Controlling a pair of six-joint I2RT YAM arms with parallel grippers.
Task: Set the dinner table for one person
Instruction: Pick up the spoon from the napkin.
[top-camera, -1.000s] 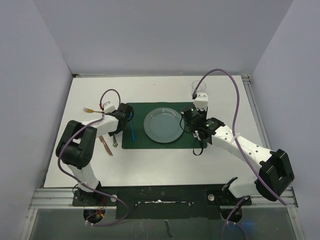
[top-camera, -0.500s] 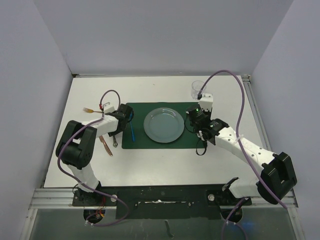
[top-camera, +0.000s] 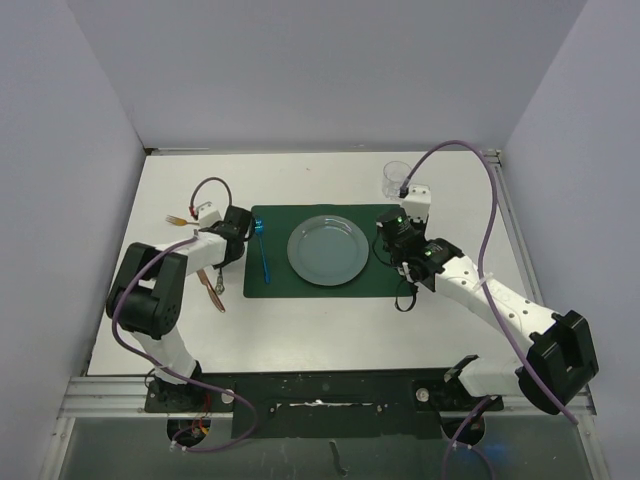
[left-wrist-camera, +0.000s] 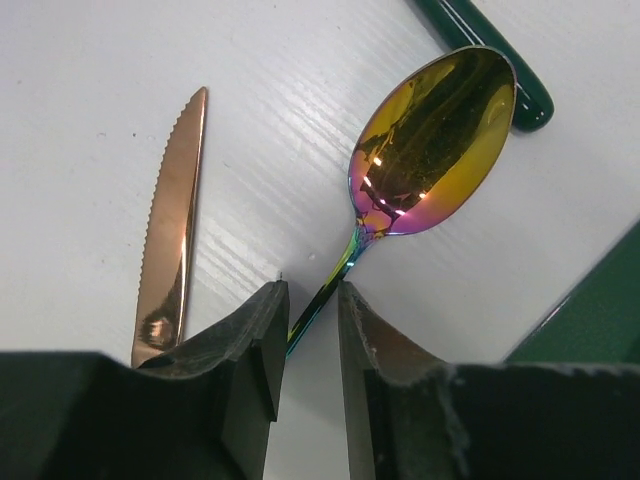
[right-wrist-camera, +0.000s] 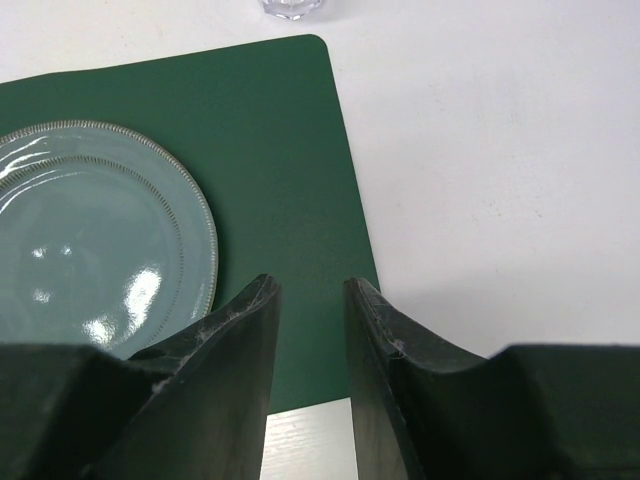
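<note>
Straddling the handle of the rainbow spoon, the left gripper stands narrowly parted, not pinching it. This shows only at the left wrist, with the copper knife alongside. The right gripper hangs slightly parted, empty, over the green placemat beside the plate — everything lies on the white dinner table.

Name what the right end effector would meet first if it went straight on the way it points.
Probably the clear glass, beyond the green placemat under the right end effector; depth is unclear, so the mat might come first.
</note>
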